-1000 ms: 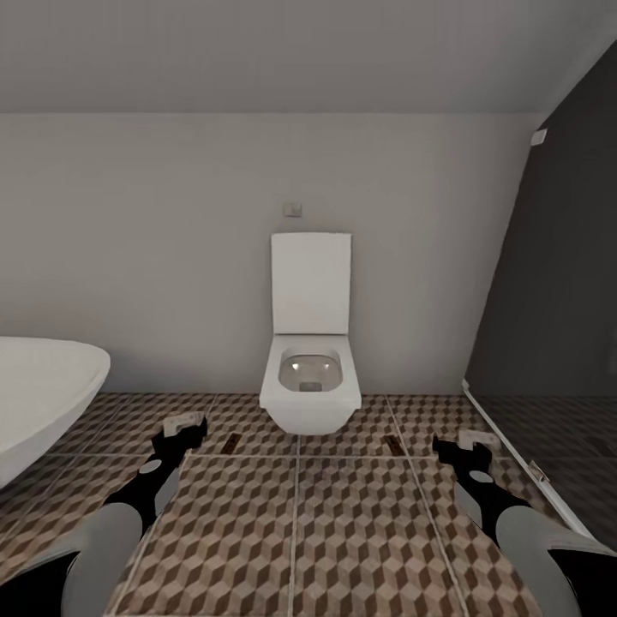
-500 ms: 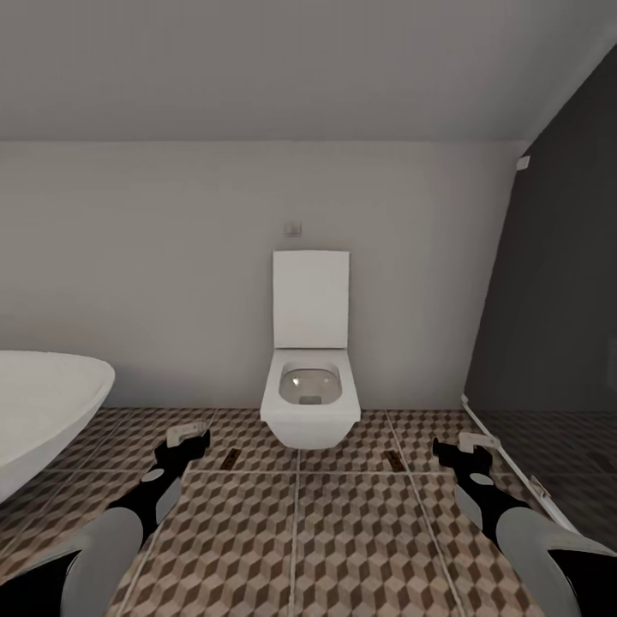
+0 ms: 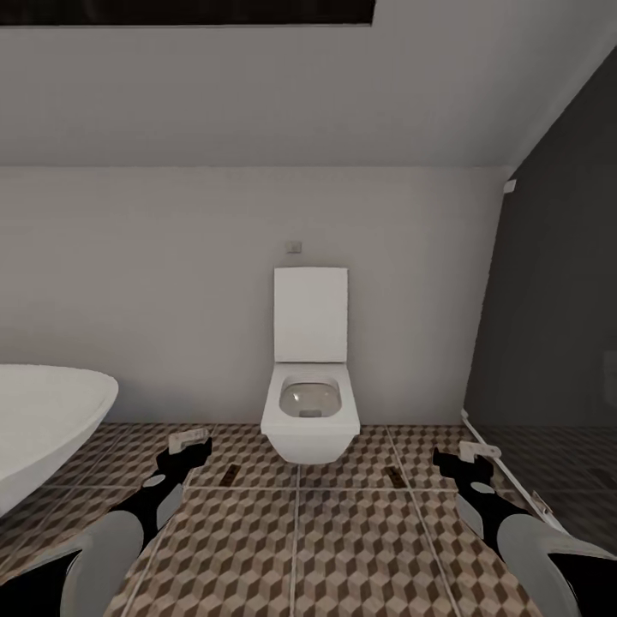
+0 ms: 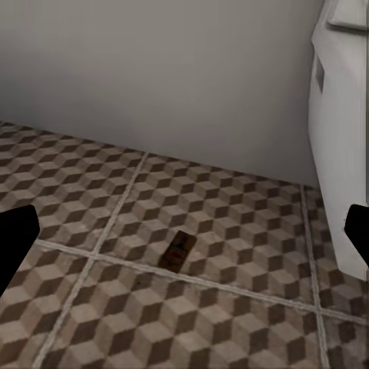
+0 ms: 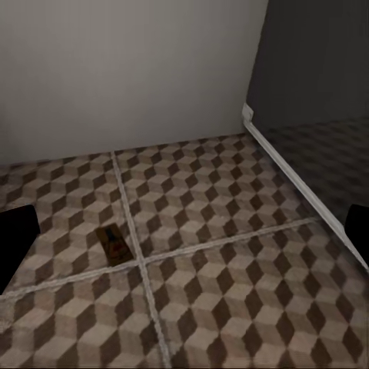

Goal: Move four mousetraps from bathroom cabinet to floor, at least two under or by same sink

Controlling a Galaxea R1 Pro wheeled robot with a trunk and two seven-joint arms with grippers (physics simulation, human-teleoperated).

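Both tools were held low over the bathroom floor, the left tool at near left and the right tool at near right, each on a black-and-white arm. Each was spread wide with nothing between its fingers: in the left wrist view the dark fingertips sat at the opposite edges of the frame with bare tile between them, and the right wrist view showed the same with its own fingertips.

That floor was large square tiles printed with brown, beige and cream cubes, split by pale grout lines. Two mousetraps lay flat on it, just beyond the tools. The left mousetrap was a small tan-brown board, lying just to the left of the toilet; the left wrist view showed it next to a grout line, with a dark fitting on its top that was too blurred to make out. The right mousetrap lay just to the right of the toilet; the right wrist view showed it beside a crossing of grout lines, with a faint reddish spot.

At far left curved the rim of a white bathtub. The white toilet hung on the far wall with its lid up. A dark glass panel stood at far right.
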